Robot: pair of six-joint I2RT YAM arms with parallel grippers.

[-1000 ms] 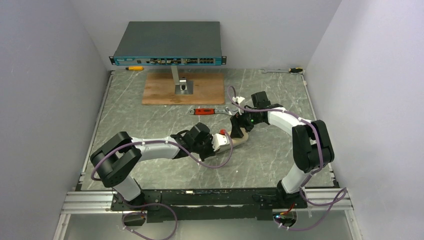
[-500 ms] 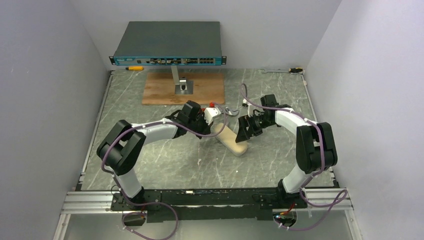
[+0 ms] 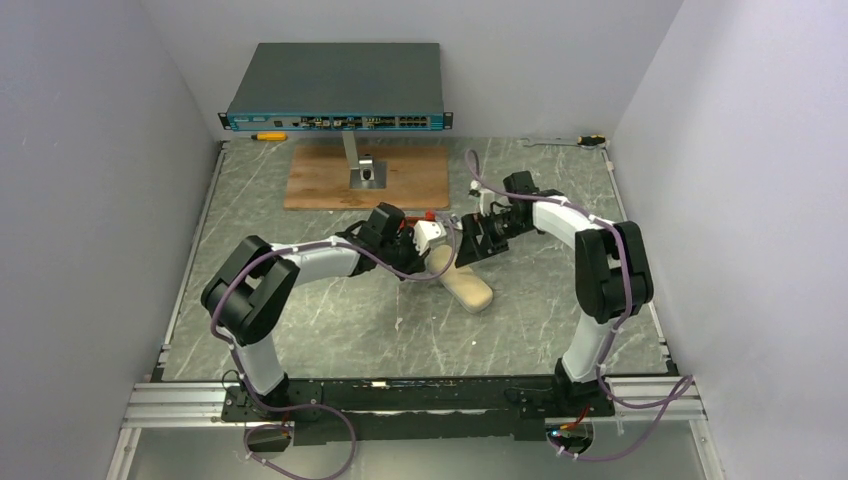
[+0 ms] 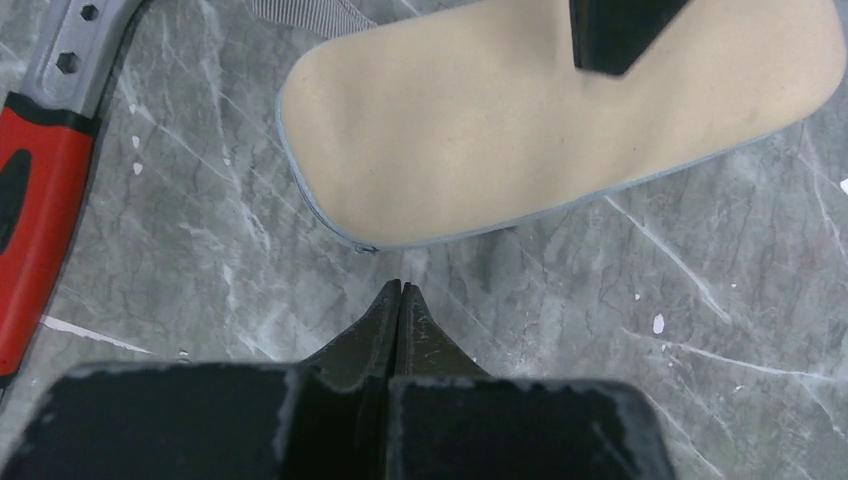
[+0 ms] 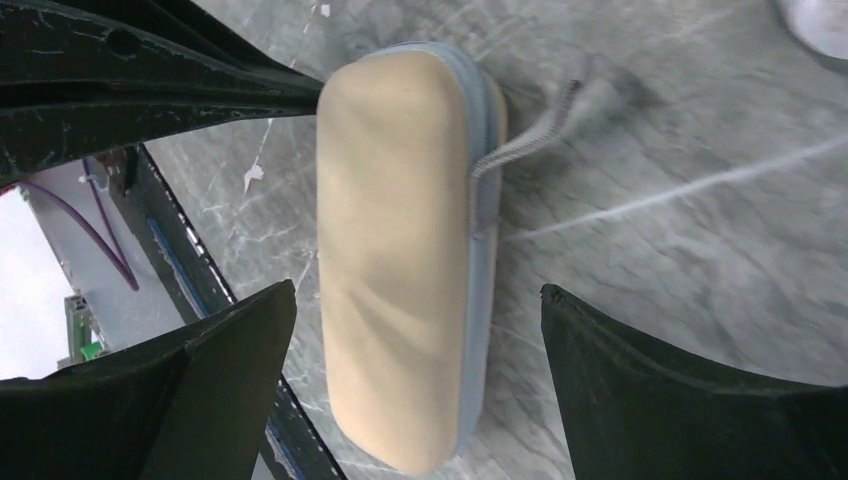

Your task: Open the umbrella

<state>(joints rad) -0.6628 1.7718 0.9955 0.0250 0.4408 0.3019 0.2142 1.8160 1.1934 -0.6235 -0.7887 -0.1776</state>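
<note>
My left gripper (image 4: 401, 292) is pressed shut and empty at the lower middle of its view, just short of the umbrella (image 4: 520, 120). It lies folded, a beige oblong across the upper frame. My right gripper (image 5: 415, 290) stands spread wide, one finger either side of it. A red-handled wrench (image 4: 30, 220) lies at the left edge.

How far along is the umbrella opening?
Nothing done yet: the beige case lies closed on the table, no umbrella showing. In hand: the open right gripper straddles it; the shut left gripper points at its end. Left: gripping and opening.
</note>
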